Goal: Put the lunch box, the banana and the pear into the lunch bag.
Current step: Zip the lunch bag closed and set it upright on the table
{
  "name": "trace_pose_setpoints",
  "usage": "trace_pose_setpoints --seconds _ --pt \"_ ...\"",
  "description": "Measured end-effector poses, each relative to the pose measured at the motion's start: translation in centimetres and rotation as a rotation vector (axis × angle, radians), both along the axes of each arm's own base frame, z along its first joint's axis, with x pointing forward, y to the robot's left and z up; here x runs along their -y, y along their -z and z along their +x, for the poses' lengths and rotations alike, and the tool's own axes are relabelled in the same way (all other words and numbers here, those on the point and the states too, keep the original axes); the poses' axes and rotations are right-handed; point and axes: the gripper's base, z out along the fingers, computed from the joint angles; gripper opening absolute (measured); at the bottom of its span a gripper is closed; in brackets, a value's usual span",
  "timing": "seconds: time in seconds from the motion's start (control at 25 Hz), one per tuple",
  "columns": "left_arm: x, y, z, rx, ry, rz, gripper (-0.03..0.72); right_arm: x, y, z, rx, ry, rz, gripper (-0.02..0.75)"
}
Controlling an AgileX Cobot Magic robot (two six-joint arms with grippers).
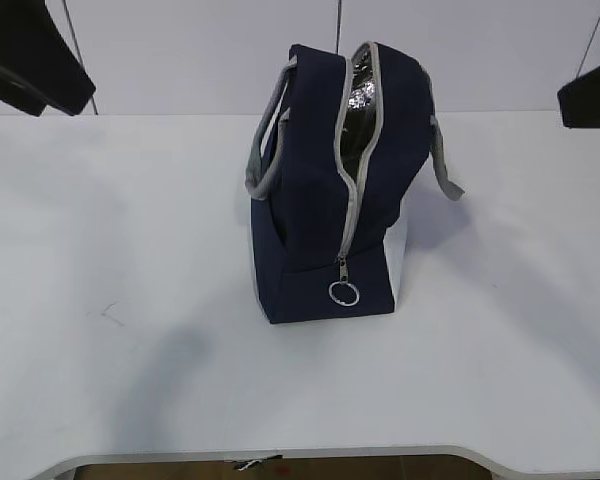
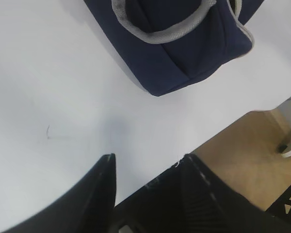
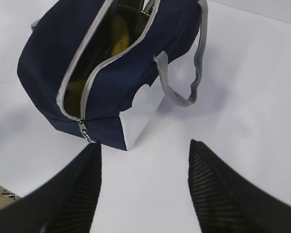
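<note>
The navy lunch bag [image 1: 320, 200] stands upright mid-table, its grey zipper undone along the top and the foil lining showing. Seen from the right wrist, the banana [image 3: 118, 33] lies inside the bag [image 3: 48, 58], and a rounder yellow shape near the zipper end looks like the pear [image 3: 73, 95]. The lunch box is hidden. My left gripper [image 2: 149, 156] hangs open and empty over bare table near the front edge, with the bag [image 2: 184, 53] beyond it. My right gripper [image 3: 144, 143] is open and empty, above the table just short of the bag's white side panel.
The ring pull [image 1: 343, 292] hangs at the bag's front bottom. Grey handles [image 1: 265, 150] droop on both sides. Dark arm parts sit at the upper left [image 1: 30, 55] and upper right [image 1: 590, 98]. The table's front edge [image 1: 280, 455] is close; brown floor [image 2: 252, 145] shows past it.
</note>
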Motion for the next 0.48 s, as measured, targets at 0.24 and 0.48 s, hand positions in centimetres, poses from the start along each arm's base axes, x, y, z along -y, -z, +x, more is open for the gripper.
trace_pose_setpoints --seconds 0.24,0.48 --pt "-0.1 0.2 0.0 -0.004 -0.002 0.008 0.337 -0.7 2.9 2.0 0.039 0.000 0.009 0.462" --pt "-0.1 0.3 0.0 -0.002 -0.004 0.018 0.337 -0.5 9.1 1.8 0.188 0.005 0.047 0.462"
